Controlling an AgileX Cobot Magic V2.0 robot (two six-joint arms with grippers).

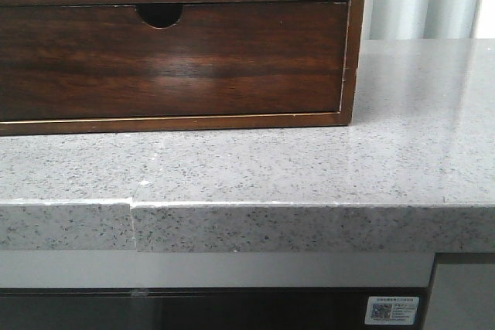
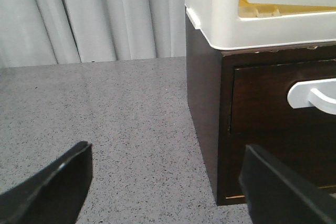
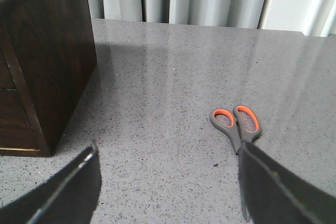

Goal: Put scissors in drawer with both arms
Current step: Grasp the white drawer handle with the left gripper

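Lying flat on speckled grey counter: grey scissors, orange-lined loops.

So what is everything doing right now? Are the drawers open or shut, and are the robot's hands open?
drawer: shut, white handle on its front, nothing pulling it.
lower drawer with the finger notch: shut.
scissors: lying flat on the counter, blades closed, not held.
left gripper: open, holding nothing.
right gripper: open, holding nothing.
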